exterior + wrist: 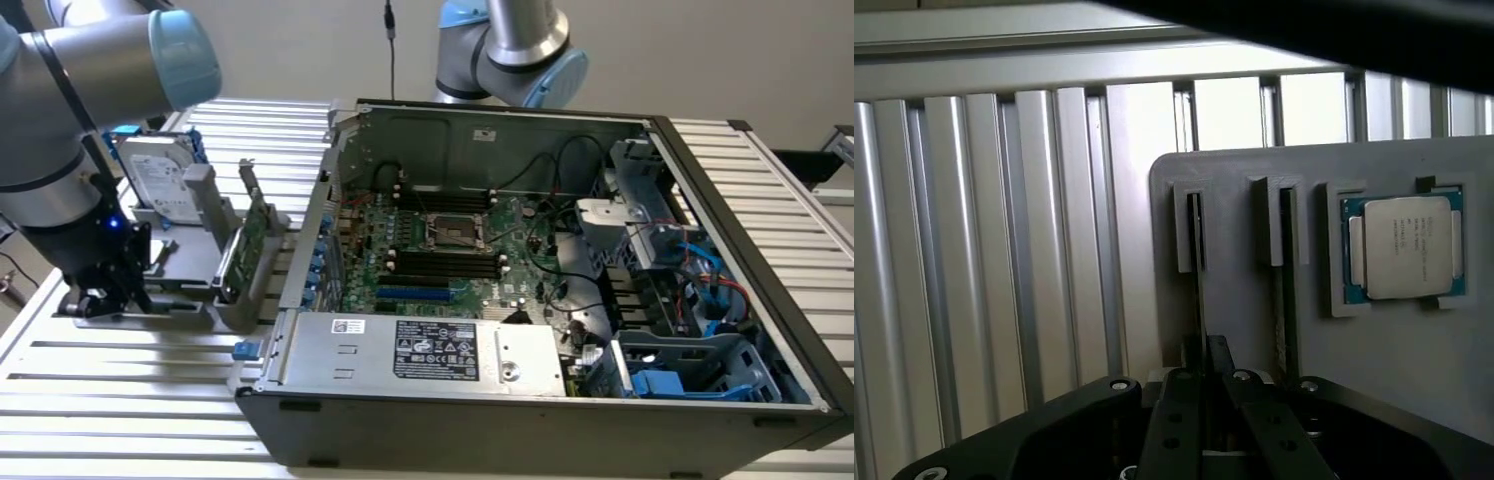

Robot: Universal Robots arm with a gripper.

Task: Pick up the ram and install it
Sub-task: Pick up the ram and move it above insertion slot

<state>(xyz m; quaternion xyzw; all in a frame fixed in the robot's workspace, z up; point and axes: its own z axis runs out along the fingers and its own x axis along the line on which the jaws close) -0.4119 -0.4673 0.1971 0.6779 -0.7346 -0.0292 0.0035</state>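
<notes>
1. Claw (pixel 1206 356) closed on the ram (pixel 1199 280), pinching its thin edge.
2. Ram stands edge-on in a grey holder (pixel 1394 360) slot. Chips unseen, near end hidden under the claw.
3. Second stick (pixel 1286 290) just beside the claw, processor (pixel 1402 247) further off.

Reaches down steeply at the exterior view's left, elbow high, wrist upright. Holds the pincer (pixel 104 300) low, pointed straight down. Pinches both fingers (pixel 1176 420) close together on the thin edge of the ram (pixel 1198 260).
</notes>
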